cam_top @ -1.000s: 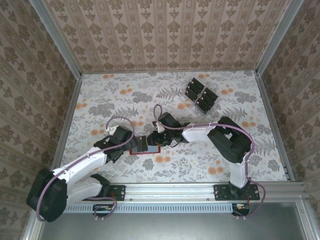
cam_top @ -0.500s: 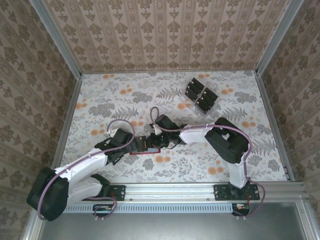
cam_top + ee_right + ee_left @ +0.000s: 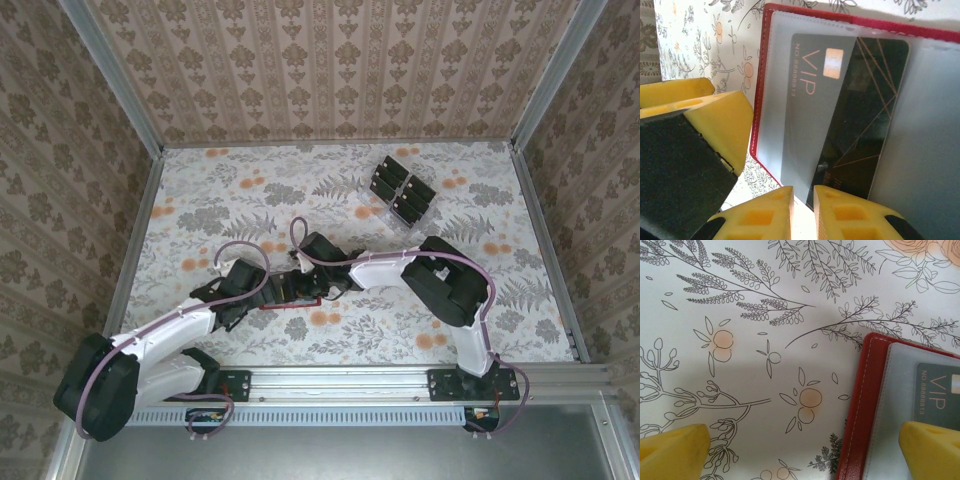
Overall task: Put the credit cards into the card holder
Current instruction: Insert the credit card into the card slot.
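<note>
Floral tabletop (image 3: 250,190) | left gripper (image 3: 802,447) spread wide, one finger (image 3: 932,450) seemingly pinning red card holder (image 3: 860,405) flat | right gripper (image 3: 803,207) nearly pinched together, probably nudging black credit card (image 3: 865,115) into clear sleeve (image 3: 775,75)

Damask-papered walls (image 3: 330,70) enclose a floral tabletop (image 3: 250,190), perhaps cloth-covered.
</note>
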Available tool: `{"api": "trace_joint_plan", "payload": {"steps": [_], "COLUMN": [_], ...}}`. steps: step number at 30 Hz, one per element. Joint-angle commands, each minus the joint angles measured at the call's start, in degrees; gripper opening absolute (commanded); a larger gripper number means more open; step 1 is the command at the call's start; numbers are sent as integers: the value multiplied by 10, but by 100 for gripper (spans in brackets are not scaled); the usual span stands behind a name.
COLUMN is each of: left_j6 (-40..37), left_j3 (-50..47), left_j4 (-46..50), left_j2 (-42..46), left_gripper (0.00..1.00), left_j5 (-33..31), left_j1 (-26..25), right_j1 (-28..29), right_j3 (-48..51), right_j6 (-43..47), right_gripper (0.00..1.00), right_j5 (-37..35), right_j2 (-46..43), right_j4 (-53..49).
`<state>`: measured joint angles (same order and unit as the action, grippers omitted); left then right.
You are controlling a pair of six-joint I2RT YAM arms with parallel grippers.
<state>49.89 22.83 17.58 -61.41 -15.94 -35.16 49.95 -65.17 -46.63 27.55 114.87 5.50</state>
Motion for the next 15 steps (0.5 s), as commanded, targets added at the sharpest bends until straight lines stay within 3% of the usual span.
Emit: {"api": "trace_joint_plan", "payload": {"steps": [1, 8, 15], "left_j6": [10, 8, 7], "left_j3": [-7, -8, -8], "left_j4": [-3, -5, -9], "left_j2": [1, 1, -1], "left_gripper": [100, 100, 100], "left_j5": [6, 7, 9], "left_j1": [0, -1, -2], "right_j1": [2, -4, -8], "right_j3": [-14, 1, 4], "right_j6": [7, 26, 17], "right_gripper": [20, 30, 30], "right_j5": [-17, -89, -103], "right_j2": [-19, -69, -55], "right_j4": [-32, -92, -98]}}
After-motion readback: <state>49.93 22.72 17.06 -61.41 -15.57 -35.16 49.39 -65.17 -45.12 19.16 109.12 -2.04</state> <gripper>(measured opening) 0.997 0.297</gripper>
